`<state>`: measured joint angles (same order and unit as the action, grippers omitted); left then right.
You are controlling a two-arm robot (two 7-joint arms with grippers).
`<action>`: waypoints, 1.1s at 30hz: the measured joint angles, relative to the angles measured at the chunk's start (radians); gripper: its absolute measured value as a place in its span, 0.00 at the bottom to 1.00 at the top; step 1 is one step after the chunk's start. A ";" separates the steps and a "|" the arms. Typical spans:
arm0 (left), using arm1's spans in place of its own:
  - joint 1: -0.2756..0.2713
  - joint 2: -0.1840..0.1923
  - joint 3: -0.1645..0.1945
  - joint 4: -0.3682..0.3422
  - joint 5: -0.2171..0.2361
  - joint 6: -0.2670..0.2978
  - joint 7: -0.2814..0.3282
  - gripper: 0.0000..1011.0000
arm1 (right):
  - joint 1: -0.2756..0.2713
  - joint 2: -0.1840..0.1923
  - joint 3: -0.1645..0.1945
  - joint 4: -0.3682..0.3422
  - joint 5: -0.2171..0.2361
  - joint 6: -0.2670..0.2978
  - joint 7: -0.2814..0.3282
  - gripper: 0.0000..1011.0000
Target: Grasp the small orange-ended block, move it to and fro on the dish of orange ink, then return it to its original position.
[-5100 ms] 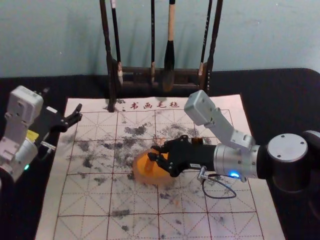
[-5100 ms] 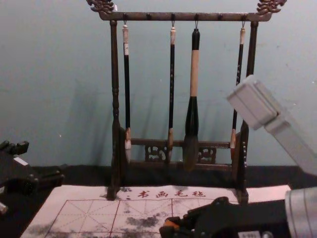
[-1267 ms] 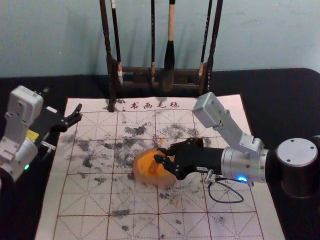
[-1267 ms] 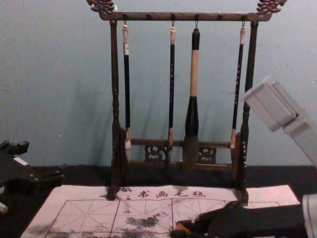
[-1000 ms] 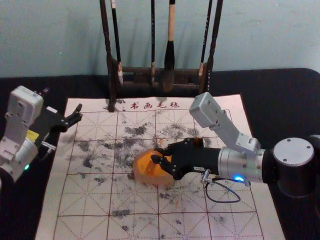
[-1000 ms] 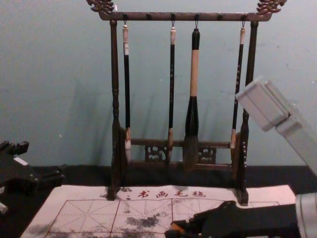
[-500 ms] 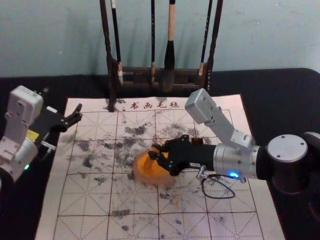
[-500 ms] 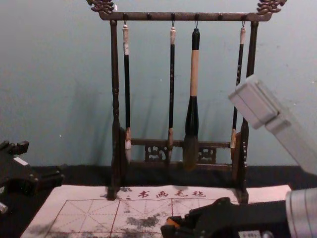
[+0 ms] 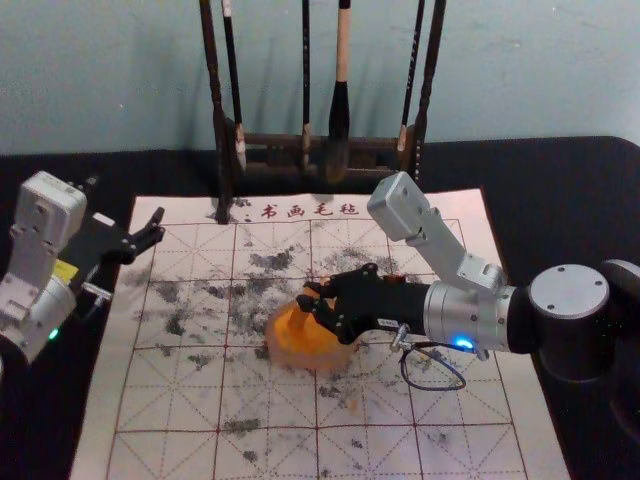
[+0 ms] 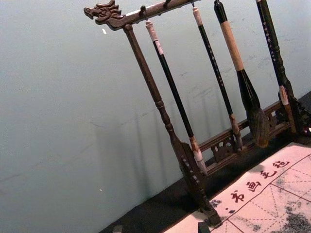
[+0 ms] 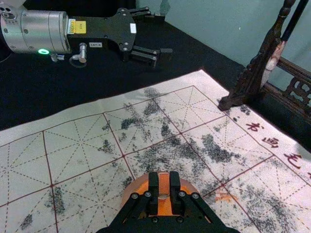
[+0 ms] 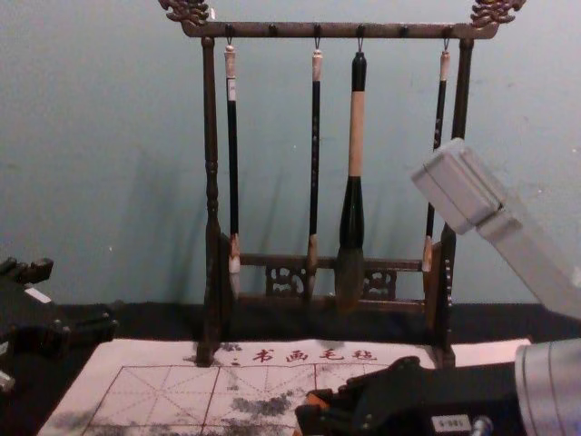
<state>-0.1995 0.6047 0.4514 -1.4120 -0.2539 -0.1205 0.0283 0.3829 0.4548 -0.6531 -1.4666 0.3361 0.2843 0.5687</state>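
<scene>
- Orange-ended block (image 11: 164,184), and I've got it: it sits between the fingertips of my right gripper (image 9: 304,296), over the dish (image 9: 310,359).
- Those fingers are closed down on it, parted by only the block's own width, one black finger against each side. Good clean pinch from where I'm watching.
- Dish lies right below my right fingertips, with orange ink (image 9: 322,342) spread inside it. Whether the block's lower end touches the ink, I can't tell from here.
- My right arm reaches in from the right, so wrist and forearm trail off to that side of the gripper.
- Under all of this runs the gridded felt mat (image 9: 400,440), blotched with dark smudges, plenty of them around the gripper. Its red characters (image 9: 310,210) are printed beyond the fingertips, near the mat's far edge.
- Farther out ahead of the gripper stands the dark wooden brush rack (image 12: 340,31). Four brushes hang from it, and the thick one (image 12: 356,136) with the pale band on its handle is easily the biggest.
- Over to the left, well apart from my working hand, my left gripper (image 9: 124,204) is parked by the mat's left edge, fingers spread wide and holding nothing.
</scene>
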 joint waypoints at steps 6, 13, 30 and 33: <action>0.000 0.000 0.000 0.000 0.000 0.000 0.000 0.99 | 0.001 -0.003 0.006 0.002 0.000 -0.001 -0.002 0.14; 0.000 0.000 0.000 0.000 0.000 0.000 0.000 0.99 | 0.003 -0.004 0.016 0.006 0.003 -0.001 -0.007 0.14; 0.000 0.000 0.000 0.000 0.000 0.000 0.000 0.99 | 0.002 0.003 0.030 0.013 0.005 -0.006 -0.009 0.14; 0.000 0.000 0.000 0.000 0.000 0.000 0.000 0.99 | 0.001 0.005 0.032 0.014 0.005 -0.007 -0.010 0.14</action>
<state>-0.1995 0.6047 0.4513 -1.4120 -0.2539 -0.1205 0.0282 0.3837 0.4594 -0.6212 -1.4531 0.3416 0.2777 0.5587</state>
